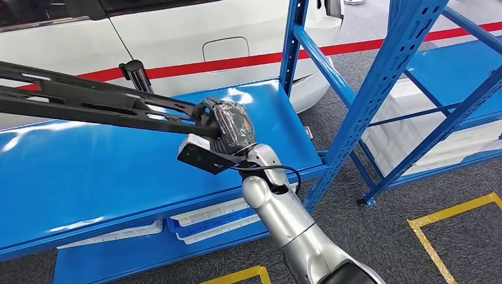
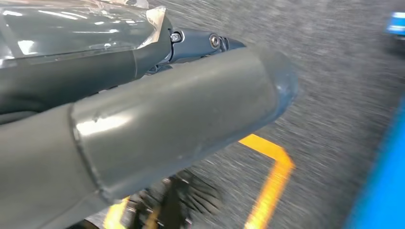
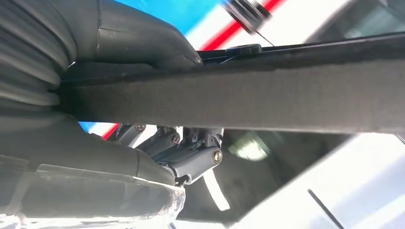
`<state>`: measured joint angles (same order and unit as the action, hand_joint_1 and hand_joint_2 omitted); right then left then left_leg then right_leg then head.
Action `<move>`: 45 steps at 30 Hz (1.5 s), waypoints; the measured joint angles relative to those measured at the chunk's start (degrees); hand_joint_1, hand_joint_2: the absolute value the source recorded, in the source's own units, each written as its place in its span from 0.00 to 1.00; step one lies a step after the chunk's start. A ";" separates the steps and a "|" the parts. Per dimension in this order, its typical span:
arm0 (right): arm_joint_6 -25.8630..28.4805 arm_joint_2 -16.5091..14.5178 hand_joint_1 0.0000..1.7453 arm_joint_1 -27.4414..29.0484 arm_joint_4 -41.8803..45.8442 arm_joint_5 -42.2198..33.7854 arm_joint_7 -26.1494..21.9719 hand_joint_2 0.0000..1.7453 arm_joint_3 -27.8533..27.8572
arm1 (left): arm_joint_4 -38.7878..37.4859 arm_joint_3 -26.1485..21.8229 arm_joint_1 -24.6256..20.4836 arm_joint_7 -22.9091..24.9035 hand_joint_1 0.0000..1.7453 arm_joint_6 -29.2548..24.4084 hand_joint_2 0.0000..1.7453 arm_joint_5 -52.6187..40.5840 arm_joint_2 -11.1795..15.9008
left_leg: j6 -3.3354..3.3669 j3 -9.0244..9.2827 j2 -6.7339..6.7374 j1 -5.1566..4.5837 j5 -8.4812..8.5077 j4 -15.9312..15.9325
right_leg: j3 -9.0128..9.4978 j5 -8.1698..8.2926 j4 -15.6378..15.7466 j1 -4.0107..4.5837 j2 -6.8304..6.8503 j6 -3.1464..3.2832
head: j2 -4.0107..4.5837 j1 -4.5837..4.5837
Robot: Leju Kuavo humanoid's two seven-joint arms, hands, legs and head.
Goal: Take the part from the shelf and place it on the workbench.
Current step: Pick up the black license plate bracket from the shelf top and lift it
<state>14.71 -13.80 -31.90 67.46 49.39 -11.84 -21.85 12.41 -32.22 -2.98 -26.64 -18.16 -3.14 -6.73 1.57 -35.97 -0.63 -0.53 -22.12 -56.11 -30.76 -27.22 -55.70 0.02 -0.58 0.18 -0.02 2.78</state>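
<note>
right hand [image 1: 228,125] grips black part [image 1: 89,100] | above blue shelf [image 1: 118,171]

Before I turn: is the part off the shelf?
Yes. The right hand grips the part over the shelf.

Before me stood the blue shelf [image 1: 118,171], its glossy top board reaching from nine o'clock to two o'clock. On the lower board, near six o'clock, lay white trays [image 1: 207,216]. The rack stood on grey carpet floor [image 1: 379,231].
</note>
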 joint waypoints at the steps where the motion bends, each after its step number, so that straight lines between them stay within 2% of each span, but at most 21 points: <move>1: 0.09 0.37 1.00 0.37 2.45 -0.27 -0.03 1.00 -0.23 | 0.07 -0.21 -0.03 -1.59 0.00 0.60 0.50 -0.55 0.14 | 0.00 -0.01 -0.01 0.00 0.00 0.00 | 0.00 0.00 0.00 0.00 0.00 0.00 | 0.00 0.01; 3: 0.18 1.25 1.00 1.04 7.46 -0.67 -0.02 1.00 -0.55 | 0.20 -0.42 -0.09 -3.84 0.00 1.27 1.00 -1.72 0.44 | 0.00 -0.02 -0.01 0.00 -0.01 0.01 | -0.01 0.00 0.00 0.00 0.00 0.00 | 0.00 0.01; 5: 0.30 2.30 1.00 1.70 11.99 -0.90 0.04 1.00 -0.62 | 0.30 -0.73 -0.23 -4.66 0.00 1.81 1.00 -2.14 0.66 | 0.00 -0.02 0.01 0.00 -0.02 0.01 | -0.02 0.00 0.01 -0.01 0.00 0.00 | 0.00 0.00; 6: 0.38 2.91 1.00 2.09 14.26 -0.97 0.08 1.00 -0.62 | 0.31 -1.04 -0.29 -4.83 0.00 2.21 0.75 -1.99 0.73 | 0.00 -0.03 0.01 0.00 -0.02 0.01 | -0.02 -0.01 0.01 -0.01 0.00 0.00 | 0.00 0.00; 9: 0.74 4.73 1.00 2.94 19.87 -1.03 0.13 1.00 -0.60 | 0.33 -2.36 -0.34 -5.36 0.00 3.68 0.75 -0.86 0.80 | 0.00 -0.03 0.01 0.00 -0.03 0.01 | -0.02 -0.01 0.02 -0.01 0.00 0.00 | 0.00 0.01; 10: 0.84 5.29 1.00 3.12 21.37 -1.11 0.12 1.00 -0.59 | 0.33 -2.72 -0.34 -5.52 0.00 3.86 1.00 -0.73 0.80 | 0.00 -0.03 0.02 0.00 -0.03 0.01 | -0.02 -0.01 0.02 -0.01 0.00 0.00 | 0.00 0.01; 15: 1.03 7.30 1.00 3.91 25.99 -2.25 0.02 1.00 -0.58 | 0.33 -3.82 -0.40 -4.67 0.00 3.44 1.00 -1.06 0.68 | 0.00 -0.03 0.01 -0.01 -0.03 0.01 | 0.00 0.00 0.02 0.00 -0.01 0.00 | 0.00 0.00; 21: 1.14 8.42 1.00 3.98 26.87 -5.23 -0.25 1.00 -0.72 | 0.33 -4.94 -0.47 -1.56 0.00 5.16 1.00 -1.60 0.57 | 0.00 -0.02 0.00 -0.01 -0.02 0.01 | 0.02 0.00 0.01 0.00 0.00 0.00 | 0.00 0.00; 25: -0.20 8.94 1.00 3.91 26.84 -8.95 -0.19 1.00 -1.00 | 0.29 -5.19 -0.53 3.35 0.00 5.52 1.00 -2.91 0.56 | 0.00 -0.03 0.01 -0.01 -0.02 0.01 | 0.02 0.00 0.01 0.01 0.00 0.00 | 0.00 0.00; 30: -1.56 9.14 1.00 3.45 26.10 -9.03 0.43 1.00 -2.27 | 0.26 -4.94 -0.63 7.54 0.00 3.57 1.00 -5.03 0.57 | 0.14 -0.10 -0.02 -0.06 -0.18 -0.14 | 0.05 0.00 0.06 -0.08 0.01 -0.03 | 0.00 0.00; 35: -2.08 9.02 1.00 2.23 24.51 -9.13 0.81 1.00 -3.78 | 0.26 -4.98 -0.69 9.89 0.00 4.01 1.00 -4.67 0.56 | 0.63 -0.30 -0.03 -0.08 -0.50 -0.56 | 0.08 -0.11 0.06 -0.10 0.01 -0.23 | 0.00 0.00; 39: -1.89 8.89 1.00 0.54 23.01 -9.70 0.82 1.00 -4.42 | 0.26 -5.12 -0.77 10.40 0.00 4.32 1.00 -4.30 0.47 | 1.45 0.04 0.06 0.08 -0.10 -0.07 | 0.05 -0.40 -0.21 -0.02 0.02 -0.92 | 0.00 0.00; 41: -1.54 8.91 1.00 -0.26 22.24 -10.17 0.78 1.00 -4.55 | 0.25 -5.22 -0.88 10.54 0.00 4.41 1.00 -4.27 0.38 | 1.89 0.37 0.23 0.43 0.39 0.73 | -1.56 -2.87 -3.94 0.08 0.07 -0.69 | 0.00 0.12; 43: -1.06 9.05 1.00 -0.75 21.22 -10.80 0.66 1.00 -4.64 | 0.25 -5.31 -0.94 10.68 0.00 4.43 1.00 -4.27 0.35 | 2.04 0.26 0.30 0.47 0.55 0.84 | -4.91 -6.71 -11.85 -0.08 0.12 -0.41 | 0.00 0.22; 44: -0.81 9.14 1.00 -0.82 20.65 -11.15 0.59 1.00 -4.67 | 0.24 -5.33 -0.94 10.79 0.00 4.29 1.00 -4.28 0.34 | 2.01 0.15 0.31 0.47 0.60 0.81 | -6.36 -7.98 -15.35 -0.19 0.12 -0.52 | 0.00 0.22; 45: -0.58 9.23 1.00 -0.84 20.12 -11.49 0.53 1.00 -4.69 | 0.24 -5.36 -0.94 10.90 0.00 4.03 1.00 -4.29 0.33 | 1.95 0.03 0.31 0.48 0.68 0.77 | -7.06 -8.49 -17.30 -0.32 0.13 -0.81 | 0.00 0.22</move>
<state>14.14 -4.56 -32.74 87.58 37.91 -11.31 -26.54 12.66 -37.57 -3.92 -15.74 -14.13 -7.43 -6.40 3.52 -35.94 -0.32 -0.05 -21.44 -55.35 -37.82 -35.71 -73.00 -0.30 -0.45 -0.63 -0.02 3.00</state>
